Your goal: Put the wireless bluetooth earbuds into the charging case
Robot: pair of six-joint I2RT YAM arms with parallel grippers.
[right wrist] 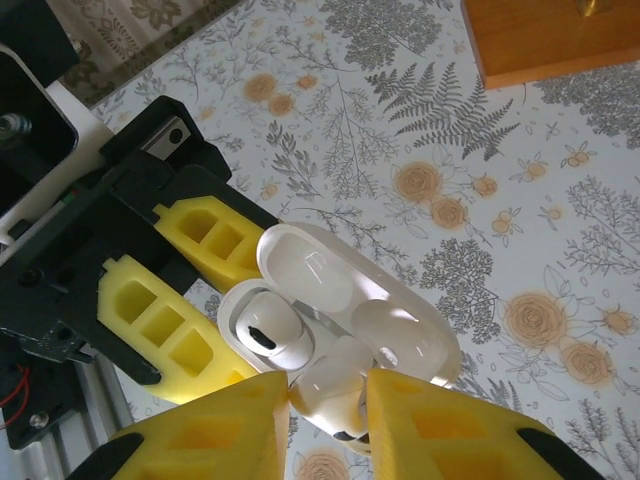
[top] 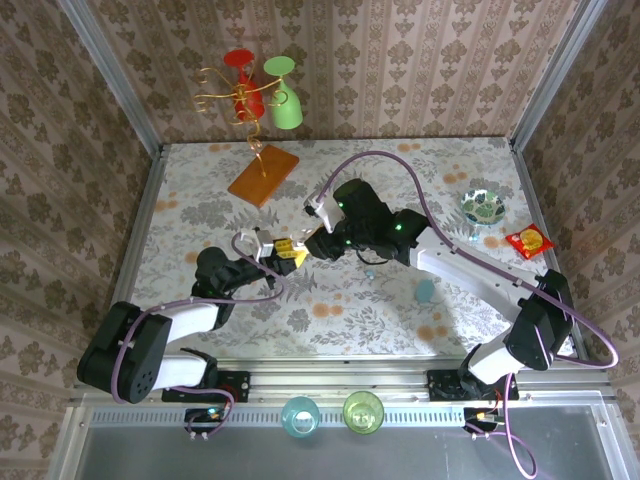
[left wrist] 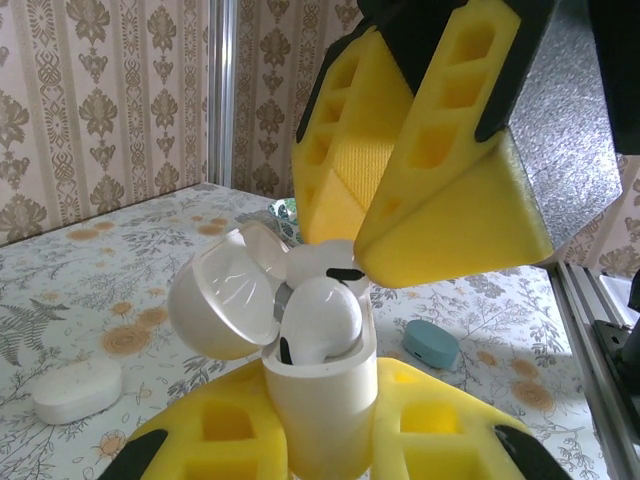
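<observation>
My left gripper [top: 274, 252] is shut on the body of a white charging case [left wrist: 325, 400] and holds it upright, with the lid [left wrist: 225, 300] hinged open. One white earbud [left wrist: 320, 315] sits in its slot in the case. My right gripper [right wrist: 330, 420] is part open by a second white earbud [right wrist: 335, 385], which sits at the case's open mouth, beside the seated earbud [right wrist: 265, 330]. The right gripper's yellow fingers [left wrist: 440, 180] hang just above the case. The two grippers meet over the middle of the table, the right one [top: 305, 248] coming from the right.
A teal case [top: 425, 290] lies on the table to the right. A white case [left wrist: 78, 390] lies to the left. A wooden stand [top: 263, 175] with red and green glasses is at the back. A bowl [top: 482, 207] and red packet [top: 529, 241] sit far right.
</observation>
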